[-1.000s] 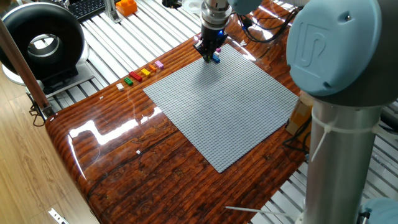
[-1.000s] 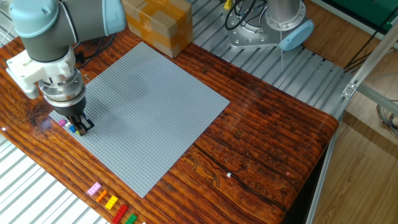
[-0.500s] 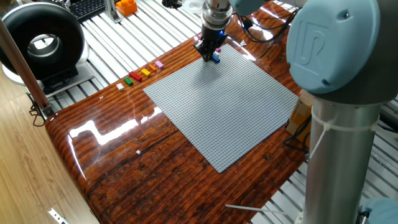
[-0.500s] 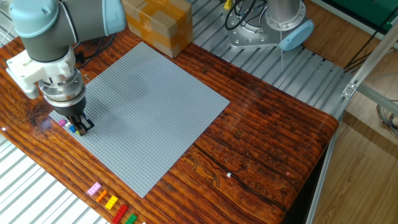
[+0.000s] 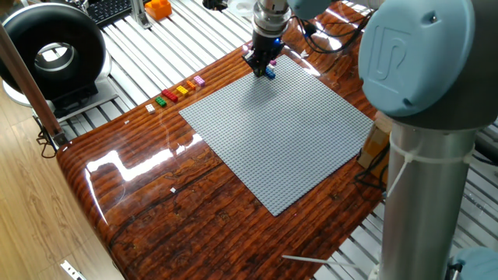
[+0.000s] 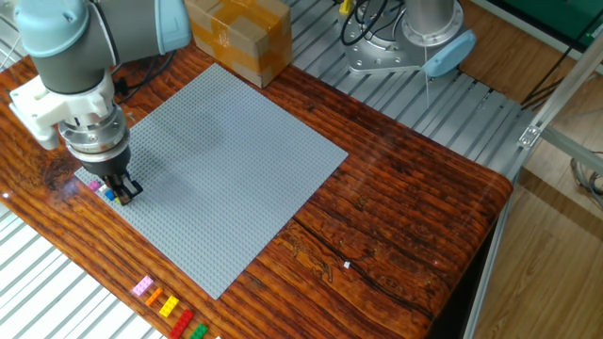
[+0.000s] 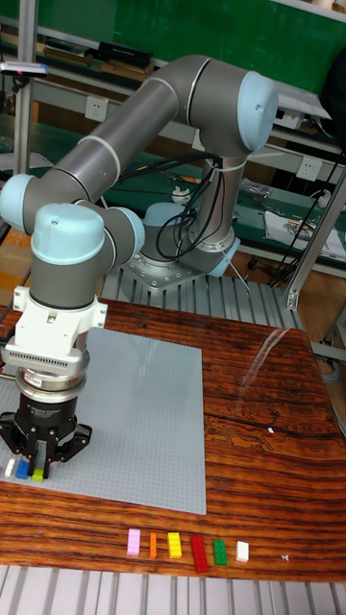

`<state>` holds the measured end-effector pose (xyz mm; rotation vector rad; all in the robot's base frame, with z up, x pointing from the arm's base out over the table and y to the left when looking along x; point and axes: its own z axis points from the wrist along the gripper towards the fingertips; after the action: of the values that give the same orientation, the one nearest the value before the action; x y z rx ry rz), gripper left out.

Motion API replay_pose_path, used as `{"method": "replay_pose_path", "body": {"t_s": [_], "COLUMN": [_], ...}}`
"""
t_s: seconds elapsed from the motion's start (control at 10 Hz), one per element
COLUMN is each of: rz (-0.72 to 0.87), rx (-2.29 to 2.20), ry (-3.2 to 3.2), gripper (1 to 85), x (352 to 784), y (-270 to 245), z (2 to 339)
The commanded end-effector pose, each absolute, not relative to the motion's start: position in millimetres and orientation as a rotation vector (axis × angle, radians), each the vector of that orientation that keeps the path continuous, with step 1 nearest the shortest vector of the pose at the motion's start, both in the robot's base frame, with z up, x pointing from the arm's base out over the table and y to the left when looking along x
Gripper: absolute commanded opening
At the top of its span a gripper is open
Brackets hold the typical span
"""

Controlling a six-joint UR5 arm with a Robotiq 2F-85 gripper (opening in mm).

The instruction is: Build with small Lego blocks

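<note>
The gripper (image 7: 38,468) points down at one corner of the grey baseplate (image 6: 226,160) on the wooden desk (image 6: 415,226). Its fingers pinch a small yellow-green brick (image 7: 37,474). A white brick (image 7: 11,468) and a blue brick (image 7: 22,471) sit right beside it on the plate. Six more small bricks (image 7: 188,548) lie in a row near the desk's edge, off the plate. A cardboard box (image 6: 237,34) sits at the far corner.

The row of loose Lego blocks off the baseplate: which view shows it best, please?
The tall fixed view: the row of loose Lego blocks lies unobstructed, every colour distinct. One fixed view shows it small; the other crops it at the frame's edge.
</note>
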<state>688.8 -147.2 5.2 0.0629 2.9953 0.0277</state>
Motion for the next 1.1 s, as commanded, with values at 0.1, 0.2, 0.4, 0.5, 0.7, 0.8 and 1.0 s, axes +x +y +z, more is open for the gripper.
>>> {"method": "replay_pose_path", "body": {"t_s": [0.1, 0.2, 0.4, 0.5, 0.7, 0.8, 1.0], "rz": [0.007, 0.026, 0.037, 0.038, 0.044, 0.042, 0.043], "rx": [0.009, -0.010, -0.063, -0.096, -0.114, -0.114, -0.111], "ry": [3.012, 3.015, 3.018, 3.033, 3.033, 3.033, 3.019], "gripper": [19.7, 23.3, 37.3, 45.7, 51.0, 51.0, 52.7], "x": [686, 685, 683, 679, 678, 678, 684], "y": [-154, -149, -148, -149, -148, -149, -147], "z": [7, 6, 7, 7, 8, 7, 8]}}
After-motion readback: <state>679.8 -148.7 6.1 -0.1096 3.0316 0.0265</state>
